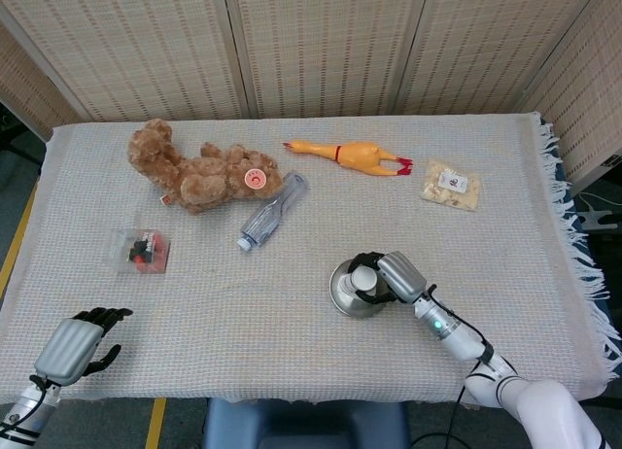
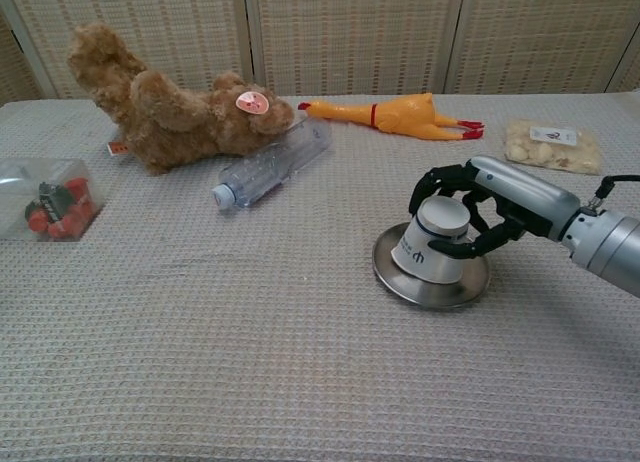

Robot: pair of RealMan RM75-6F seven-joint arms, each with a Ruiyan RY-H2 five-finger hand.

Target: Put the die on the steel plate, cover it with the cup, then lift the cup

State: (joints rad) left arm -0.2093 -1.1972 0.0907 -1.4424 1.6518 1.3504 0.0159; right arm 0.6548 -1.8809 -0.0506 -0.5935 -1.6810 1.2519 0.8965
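Note:
An upturned white paper cup point(image 2: 432, 244) stands on the round steel plate point(image 2: 429, 294) right of the table's middle. My right hand point(image 2: 492, 204) reaches in from the right, its dark fingers wrapped around the cup's upper part. In the head view the same cup point(image 1: 363, 274), plate point(image 1: 343, 295) and right hand point(image 1: 397, 275) show at lower centre right. No die shows in either view. My left hand point(image 1: 74, 346) rests at the near left table edge, holding nothing, its fingers loosely apart.
A brown teddy bear point(image 2: 170, 107), a lying plastic bottle point(image 2: 272, 162) and a rubber chicken point(image 2: 398, 115) lie across the back. A snack bag point(image 2: 552, 144) sits at the far right. A clear box of red items point(image 2: 50, 204) is at the left.

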